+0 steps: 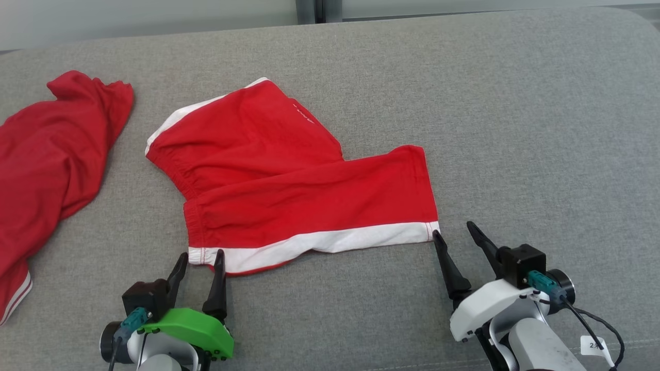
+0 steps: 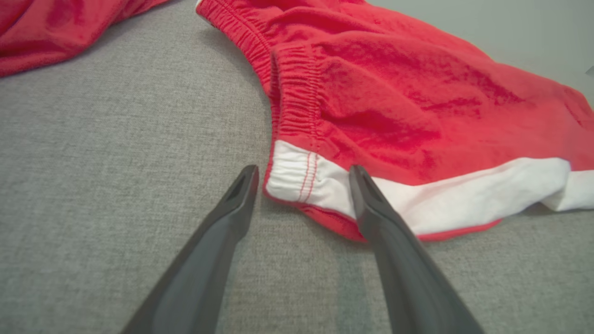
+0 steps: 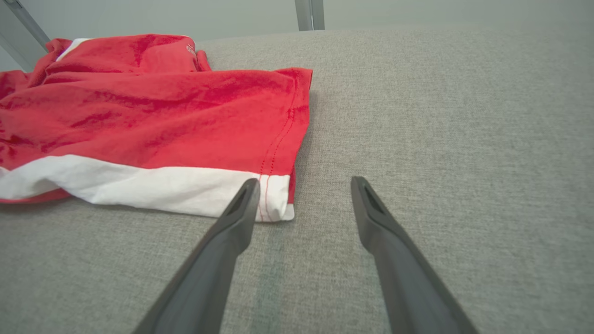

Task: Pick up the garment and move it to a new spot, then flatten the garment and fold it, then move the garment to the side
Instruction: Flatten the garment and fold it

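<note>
Left gripper (image 1: 201, 254): nearest, low left in the head view. Fingers spread wide, nothing gripped. They straddle the near-left corner of the shorts: the inner finger (image 2: 371, 208) crosses the white band, the outer one sits over bare fabric just beside the corner. Cannot tell whether they touch the cloth.
Right gripper (image 1: 455, 230): low right. Fingers likewise wide apart, holding nothing. One fingertip (image 3: 248, 195) is at the white hem corner, the other over open cushion.
Shorts (image 1: 289, 175): red with a white band along the near edge, lying on the cushion at centre. The near edge runs from one gripper to the other. Gathered elastic waist at the left end, stitched leg hem at the right. The far half angles off up-left and carries small white lettering.
Cushion (image 1: 515, 129): grey woven fabric under everything.
Second red garment (image 1: 46, 159): rumpled, at the left edge, apart from the shorts, with white stripes at its near corner.
Wall (image 1: 154, 15): pale, beyond the cushion's far edge, with a grey post (image 1: 314, 10).
</note>
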